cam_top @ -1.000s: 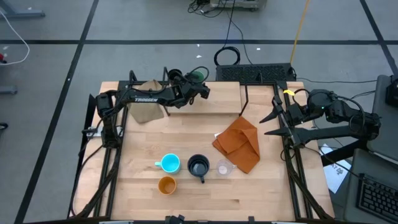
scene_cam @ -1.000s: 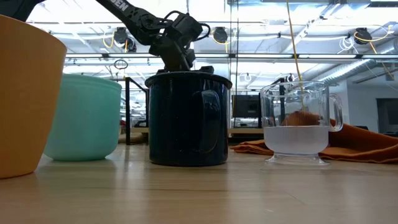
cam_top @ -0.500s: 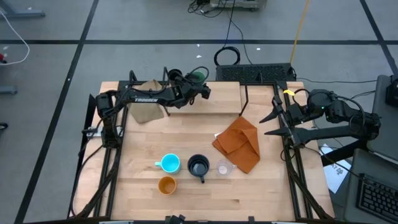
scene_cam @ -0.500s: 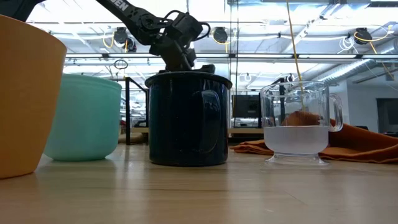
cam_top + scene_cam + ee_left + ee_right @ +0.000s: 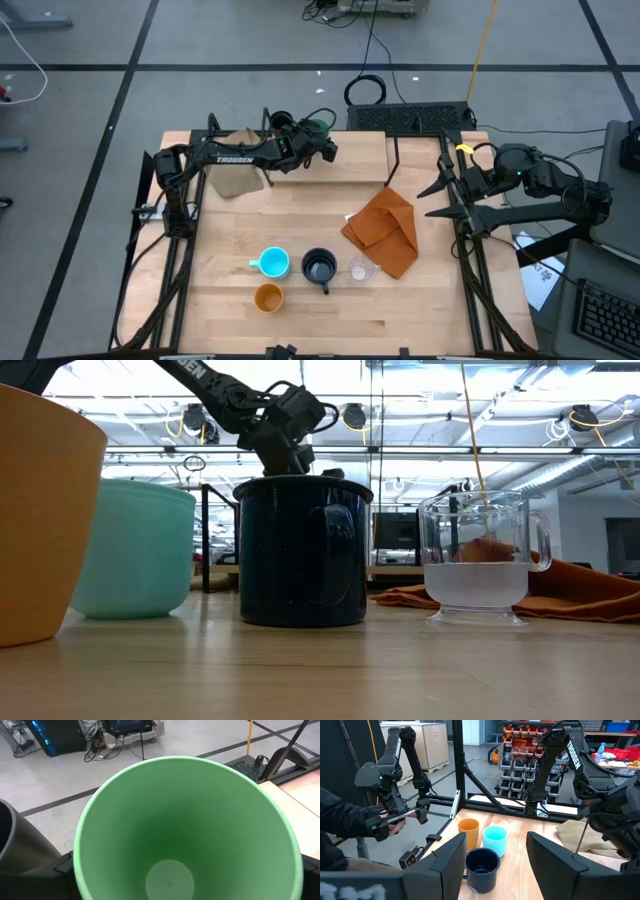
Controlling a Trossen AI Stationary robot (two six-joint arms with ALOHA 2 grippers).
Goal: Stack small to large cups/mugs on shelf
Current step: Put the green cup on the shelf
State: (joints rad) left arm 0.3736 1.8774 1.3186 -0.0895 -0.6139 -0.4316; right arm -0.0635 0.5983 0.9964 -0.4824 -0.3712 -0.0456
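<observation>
We reach over the shelf with the left gripper, jaws spread wide around the green cup, which is empty. Orange cup, light blue mug, navy mug and clear cup wait unstacked on the table, so most work remains. The right gripper idles half-open at the table's edge.

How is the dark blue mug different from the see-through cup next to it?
The dark navy mug is solid, so nothing shows through it, while the clear cup lets the orange cloth behind it show. The navy mug stands taller and wider than the clear cup. In the high view the navy mug sits between the light blue mug and the clear cup, which is nearest the cloth. Both stand upright on the table, and both have a handle.
</observation>
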